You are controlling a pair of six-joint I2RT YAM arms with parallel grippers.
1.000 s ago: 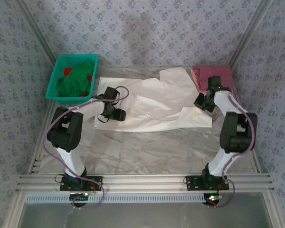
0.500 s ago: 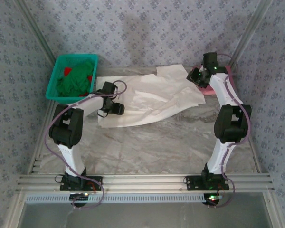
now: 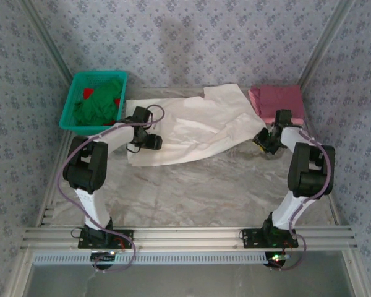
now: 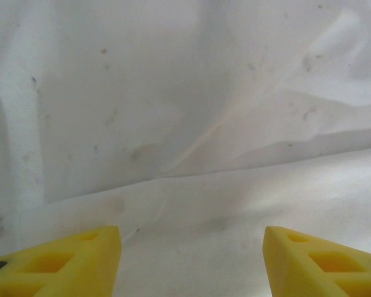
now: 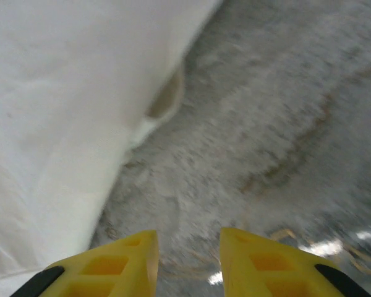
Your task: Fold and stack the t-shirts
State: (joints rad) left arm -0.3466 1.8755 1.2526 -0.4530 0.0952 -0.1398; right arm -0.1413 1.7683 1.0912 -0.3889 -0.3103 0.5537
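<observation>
Table [image 3: 191, 192]: grey, marble-veined sheet, slightly glossy.

White shirt [image 3: 191, 127]: the largest cloth, spread across the far middle of the table. It is rumpled, with an irregular outline, a flap pointing far and the right part folded over. The left wrist view shows soft creases and faint dark specks.

Basket [image 3: 71, 114]: teal plastic mesh, rectangular, at far left. It is heaped with green cloth [image 3: 99, 106] showing red patches.

Pink shirt [image 3: 278, 99]: dusty pink, folded to a flat rectangle in the far right corner, near the white shirt's far flap.

Left tool [image 3: 149, 141]: over the white shirt's left part. Yellow wedge fingers [image 4: 68, 260] spread wide, gripping nothing.

Right tool [image 3: 264, 141]: low over bare table at the white shirt's right hem. Fingers [image 5: 111, 263] narrowly parted, nothing between them. The view is blurred.
</observation>
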